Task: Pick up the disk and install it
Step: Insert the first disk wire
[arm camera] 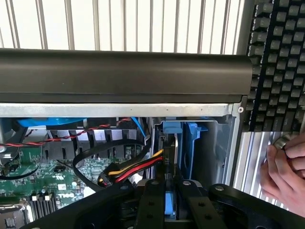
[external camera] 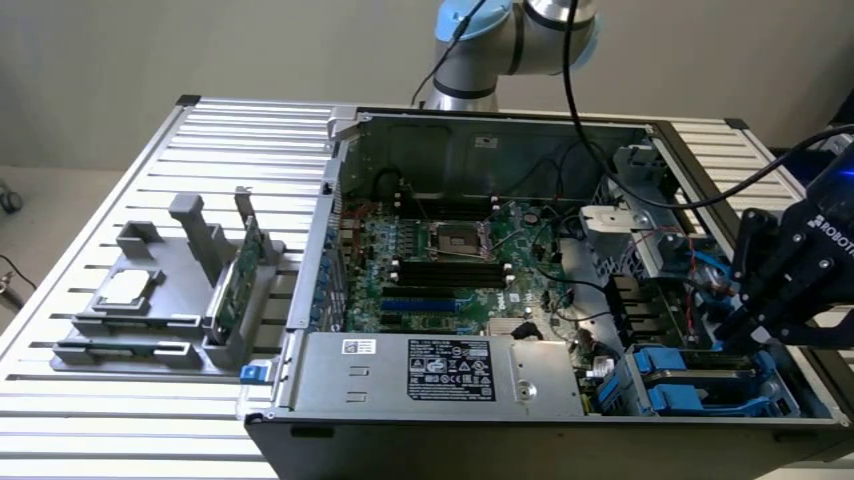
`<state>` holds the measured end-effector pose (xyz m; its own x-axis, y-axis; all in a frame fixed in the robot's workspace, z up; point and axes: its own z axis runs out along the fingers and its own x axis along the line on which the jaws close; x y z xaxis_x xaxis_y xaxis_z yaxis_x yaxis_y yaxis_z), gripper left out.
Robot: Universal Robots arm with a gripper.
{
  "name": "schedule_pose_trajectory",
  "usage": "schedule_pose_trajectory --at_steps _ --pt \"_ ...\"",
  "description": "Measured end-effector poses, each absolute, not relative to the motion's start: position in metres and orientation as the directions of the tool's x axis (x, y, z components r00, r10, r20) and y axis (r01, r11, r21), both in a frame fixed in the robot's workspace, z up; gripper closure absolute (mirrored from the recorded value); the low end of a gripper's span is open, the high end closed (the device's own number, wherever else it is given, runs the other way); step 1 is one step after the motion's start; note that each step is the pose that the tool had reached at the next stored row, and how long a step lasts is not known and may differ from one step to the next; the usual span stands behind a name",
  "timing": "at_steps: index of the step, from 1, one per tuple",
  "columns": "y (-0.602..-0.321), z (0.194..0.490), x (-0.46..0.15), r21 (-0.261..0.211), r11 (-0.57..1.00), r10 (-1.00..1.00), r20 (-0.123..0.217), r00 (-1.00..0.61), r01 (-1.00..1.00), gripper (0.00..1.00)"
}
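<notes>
Gripper point(external camera: 747, 335) is clamped on the disk point(arm camera: 170, 209), edge-on above the drive bay point(external camera: 701, 385) at the exterior view's near right. Pick-up done; the disk isn't seated yet.

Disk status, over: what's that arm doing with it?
Fingers clamped on disk, blue edge between them. Disk poised at blue drive bay inside case. Red-yellow cable close beside; person's hand outside case.

Blue plastic-framed disk point(arm camera: 170, 204), ribbed metal table point(external camera: 120, 430).
</notes>
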<state>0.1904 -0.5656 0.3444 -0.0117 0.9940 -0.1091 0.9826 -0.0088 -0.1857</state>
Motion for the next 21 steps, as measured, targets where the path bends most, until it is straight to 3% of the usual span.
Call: schedule_pose_trajectory --at_steps 6,15,21 --pt "-0.569 0.344 0.190 -0.188 -0.006 0.996 -0.091 -0.012 0.982 0.84" --pt "-0.576 0.344 0.183 -0.183 0.005 0.999 -0.034 -0.012 0.983 0.84" --pt "-0.576 0.344 0.183 -0.134 0.007 1.000 -0.024 -0.010 0.991 0.84"
